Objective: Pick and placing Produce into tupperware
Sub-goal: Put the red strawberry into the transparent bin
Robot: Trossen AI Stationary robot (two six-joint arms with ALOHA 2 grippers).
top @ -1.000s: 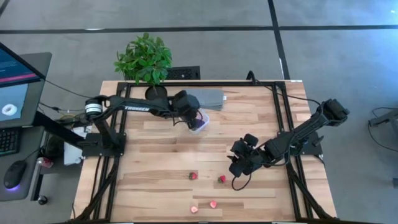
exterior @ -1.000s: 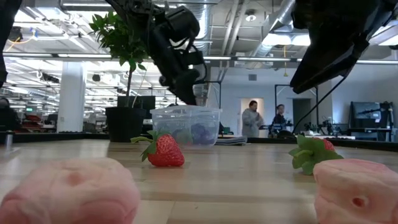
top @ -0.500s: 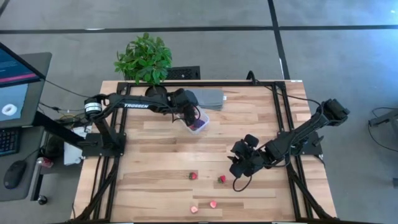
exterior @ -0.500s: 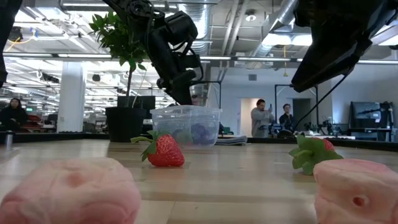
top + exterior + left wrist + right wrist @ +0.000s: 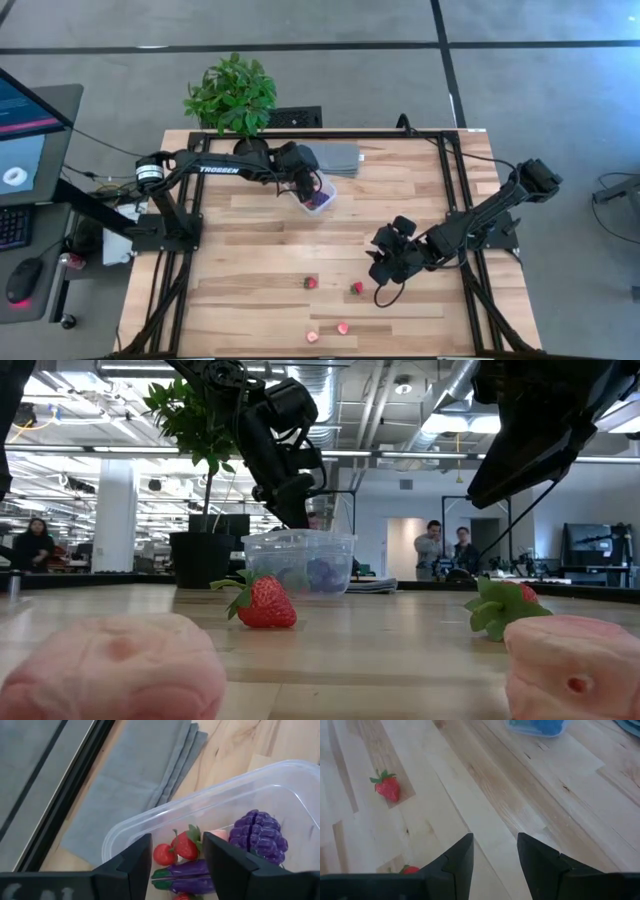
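The clear tupperware [image 5: 318, 195] stands at the table's far middle. It holds strawberries [image 5: 185, 845], a purple eggplant [image 5: 182, 870] and purple grapes [image 5: 257, 832]. My left gripper [image 5: 176, 850] hangs open just above the box's left rim [image 5: 306, 188], with nothing between its fingers. On the near part of the table lie two strawberries [image 5: 310, 282] [image 5: 356, 288] and two pale pink pieces [image 5: 312, 336] [image 5: 342, 327]. My right gripper [image 5: 385, 268] hovers open above the table, just right of the right-hand strawberry [image 5: 410, 869].
A potted plant [image 5: 232, 97] stands at the far left edge. A flat grey folded slab [image 5: 335, 157] lies just behind the tupperware. Black frame rails [image 5: 190, 250] run along the table's sides. People stand in the room behind [image 5: 445, 545]. Bare wood lies between the box and the loose produce.
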